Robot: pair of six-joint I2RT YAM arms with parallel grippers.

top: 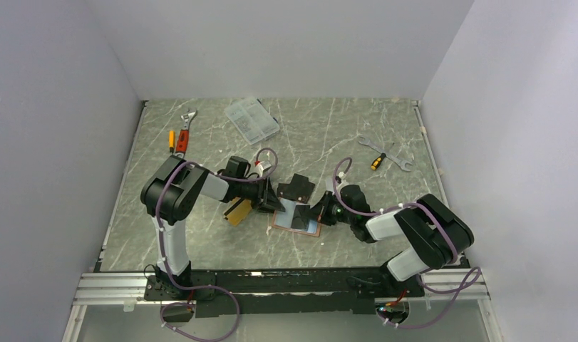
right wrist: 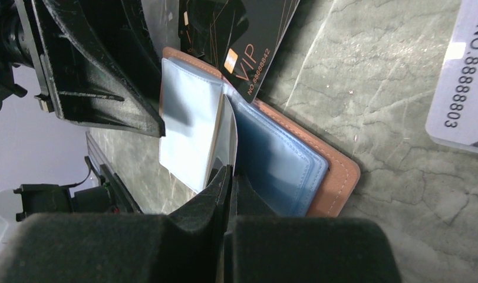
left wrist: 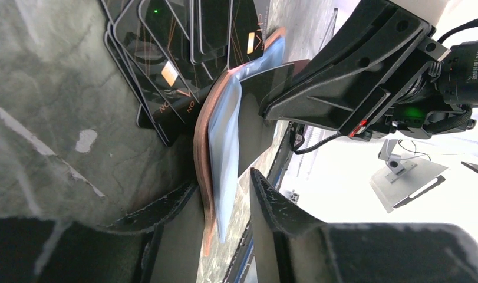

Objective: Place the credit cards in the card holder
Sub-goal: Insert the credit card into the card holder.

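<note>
Left gripper (left wrist: 224,183) jaws part-open, straddling card holder (left wrist: 224,141) edge, not clamped. Orange-gold card (top: 236,211) on table (top: 200,246) left of card holder. Black VIP cards (right wrist: 248,41) fanned at its far edge. Right gripper (right wrist: 230,175) pinched tight on a black card at the card holder.

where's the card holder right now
In the top view the card holder lies open near the middle, between the left gripper and right gripper.
</note>
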